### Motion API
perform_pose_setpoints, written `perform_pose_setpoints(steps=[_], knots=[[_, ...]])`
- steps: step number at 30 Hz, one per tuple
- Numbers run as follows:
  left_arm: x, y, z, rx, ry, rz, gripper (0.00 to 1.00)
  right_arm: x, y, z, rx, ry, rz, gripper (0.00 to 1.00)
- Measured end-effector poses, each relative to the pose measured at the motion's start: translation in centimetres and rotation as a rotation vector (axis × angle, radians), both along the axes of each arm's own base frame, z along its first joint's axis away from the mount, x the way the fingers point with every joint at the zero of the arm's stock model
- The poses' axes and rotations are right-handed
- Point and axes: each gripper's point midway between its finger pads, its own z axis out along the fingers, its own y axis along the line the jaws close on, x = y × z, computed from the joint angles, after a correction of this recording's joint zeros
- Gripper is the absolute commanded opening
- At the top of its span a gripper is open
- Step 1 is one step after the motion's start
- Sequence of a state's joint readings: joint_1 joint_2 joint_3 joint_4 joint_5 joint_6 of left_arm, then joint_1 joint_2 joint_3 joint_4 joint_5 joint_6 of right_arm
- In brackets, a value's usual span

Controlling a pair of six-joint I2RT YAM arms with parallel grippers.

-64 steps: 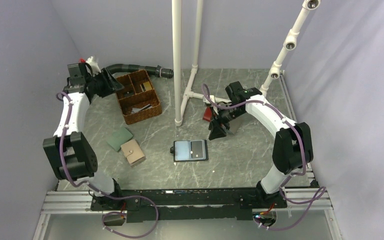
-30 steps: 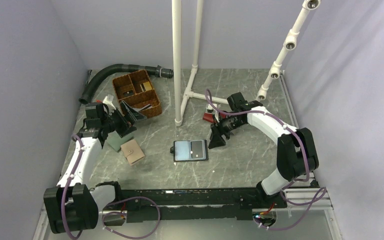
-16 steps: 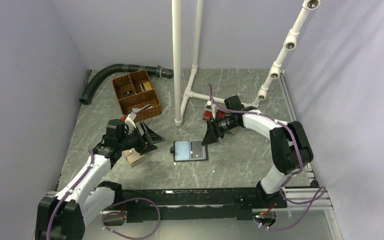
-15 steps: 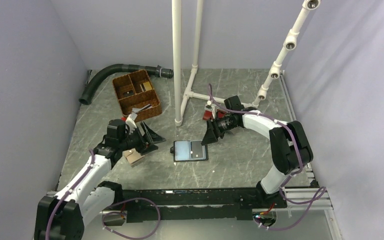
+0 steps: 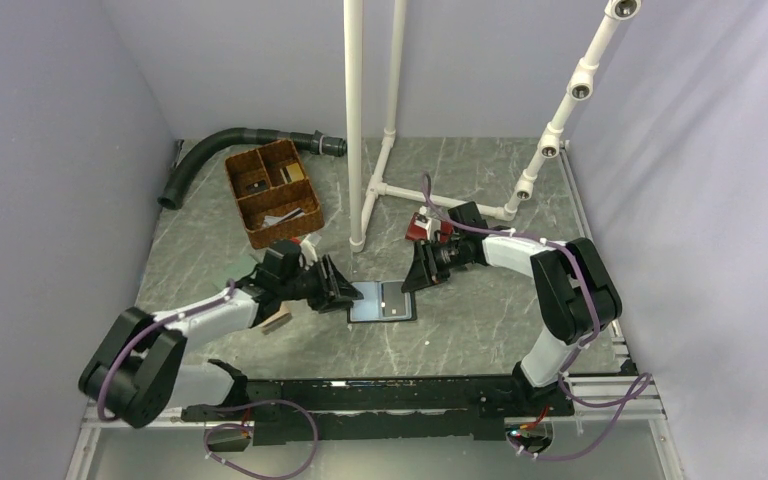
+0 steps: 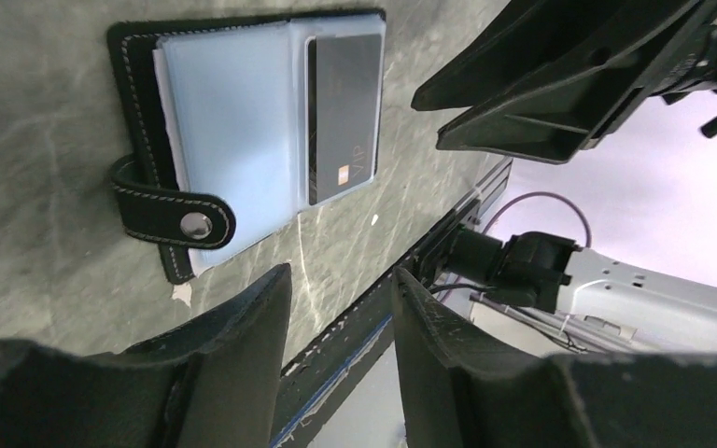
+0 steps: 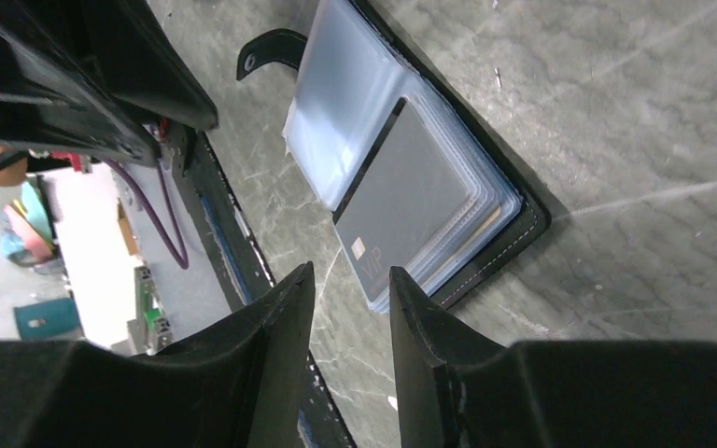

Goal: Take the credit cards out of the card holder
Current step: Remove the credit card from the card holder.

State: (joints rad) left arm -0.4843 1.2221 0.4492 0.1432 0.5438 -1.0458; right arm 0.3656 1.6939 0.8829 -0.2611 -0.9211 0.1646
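Grey marbled table (image 5: 480, 325) carries everything, with a tall white plastic pipe frame (image 5: 354, 120) standing at its far middle. A black ribbed hose (image 5: 210, 143) curves along the far left, and a brown woven basket with compartments (image 5: 248, 207) sits just on the near side of it. The black-edged bifold card holder (image 5: 385, 300) lies opened flat near the middle of the table, its pale blue clear sleeves (image 6: 233, 103) facing up. The left gripper (image 5: 350, 292) is low at the holder's left edge. Its two fingers are spread with nothing between them, and in the left wrist view the holder lies just past their tips, not touching. The right gripper (image 5: 411, 282) hangs at the holder's far right corner, its fingers likewise parted and empty, the holder lying just ahead of them. A dark rectangular plastic credit card (image 6: 341, 112) sits in the sleeve on the holder's right half. A small black strap with a metal snap (image 6: 173, 213) sticks out from the holder's left edge.
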Motion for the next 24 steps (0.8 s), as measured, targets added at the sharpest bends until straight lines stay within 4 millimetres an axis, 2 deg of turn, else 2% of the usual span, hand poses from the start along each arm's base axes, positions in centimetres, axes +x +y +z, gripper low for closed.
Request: perform_pose_setpoints(steps=[4, 12, 18, 24], knots=[[-0.1, -1.8, -1.4, 0.029, 0.032, -0.052, 0.44, -0.6, -0.1, -0.6, -0.005, 0.043, -0.022, 0.35], [1.4, -4.8, -1.5, 0.023, 0.0, -0.105, 0.43, -0.5, 0.0, -0.6, -0.005, 0.061, -0.042, 0.32], [0.8, -5.4, -3.1, 0.044, 0.032, -0.129, 0.43, -0.5, -0.1, -0.9, -0.016, 0.072, -0.049, 0.31], [1.0, -5.5, -4.1, 0.059, 0.052, -0.115, 0.43, -0.5, -0.1, -1.2, -0.026, 0.074, -0.051, 0.31]])
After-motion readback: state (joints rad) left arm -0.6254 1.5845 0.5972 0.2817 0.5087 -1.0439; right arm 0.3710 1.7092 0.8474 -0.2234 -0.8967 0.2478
